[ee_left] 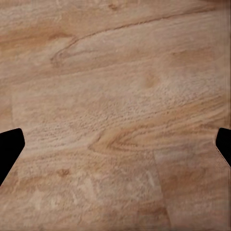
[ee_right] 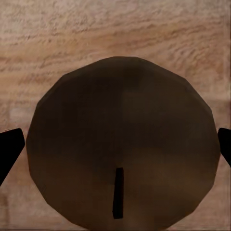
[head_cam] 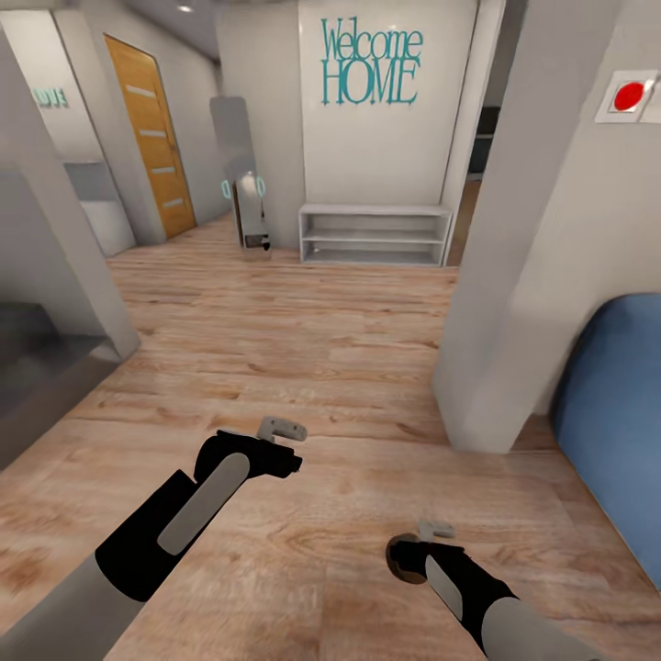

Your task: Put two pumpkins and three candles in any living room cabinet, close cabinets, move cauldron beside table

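Readable lettering on the hallway walls

"Welcome HOME" is spelled in teal cut-out letters [head_cam: 371, 62] mounted on the white wall panel [head_cam: 386, 147] above the low white open shelf bench [head_cam: 375, 235]. A second, smaller teal word [head_cam: 50, 96] is seen on the pale wall at far left, but it is too blurred and cut off to be read.

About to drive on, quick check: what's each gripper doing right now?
Left gripper: open, empty, over the wood floor.
Right gripper: appears to hold a round brown candle that fills the gap between its fingers.
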